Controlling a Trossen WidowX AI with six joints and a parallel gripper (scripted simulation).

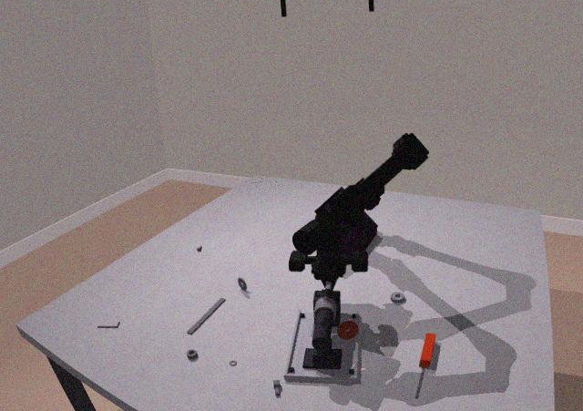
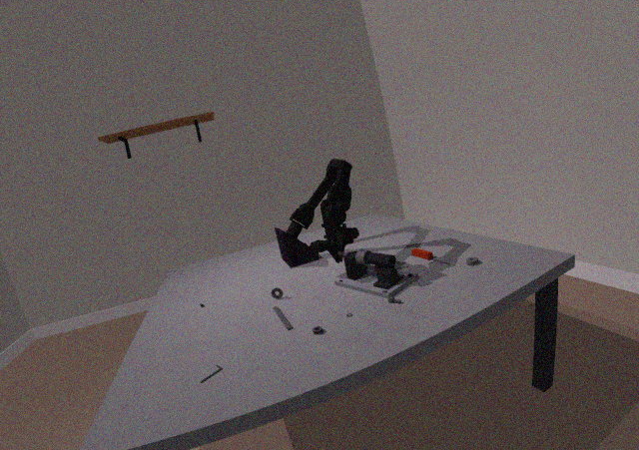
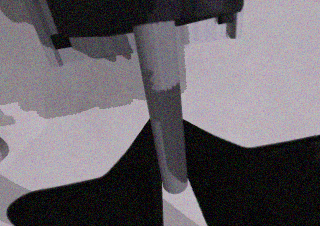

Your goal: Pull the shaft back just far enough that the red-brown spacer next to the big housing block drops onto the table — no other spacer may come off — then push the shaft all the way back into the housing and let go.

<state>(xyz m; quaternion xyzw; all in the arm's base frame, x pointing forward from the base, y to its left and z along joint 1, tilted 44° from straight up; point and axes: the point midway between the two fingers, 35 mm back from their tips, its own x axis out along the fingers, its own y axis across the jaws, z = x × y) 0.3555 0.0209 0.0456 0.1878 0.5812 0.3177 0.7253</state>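
My gripper [image 1: 328,284] [image 2: 338,257] [image 3: 162,122] is shut on the grey shaft [image 3: 162,86], close to its rounded outer end. The shaft runs from the fingers into a dark block [image 1: 335,298] [image 2: 353,268]. Beyond it are a light grey ring [image 1: 324,303] and a thick dark cylinder [image 1: 322,326] [image 2: 380,258] above a dark foot [image 1: 329,360]. The red-brown spacer [image 1: 348,332] is off the shaft line, right of the cylinder over the base plate [image 1: 320,380] [image 2: 360,289]. Whether it lies flat or leans is unclear. The shaft inside the blocks is hidden.
An orange-handled screwdriver [image 1: 426,350] [image 2: 421,253] and a grey round part [image 1: 397,297] lie right of the plate. A flat bar [image 1: 206,316] [image 2: 283,317], a dark ring [image 1: 241,283] [image 2: 277,292], a nut [image 1: 191,354] [image 2: 318,330] and a hex key [image 1: 108,326] [image 2: 211,374] lie left.
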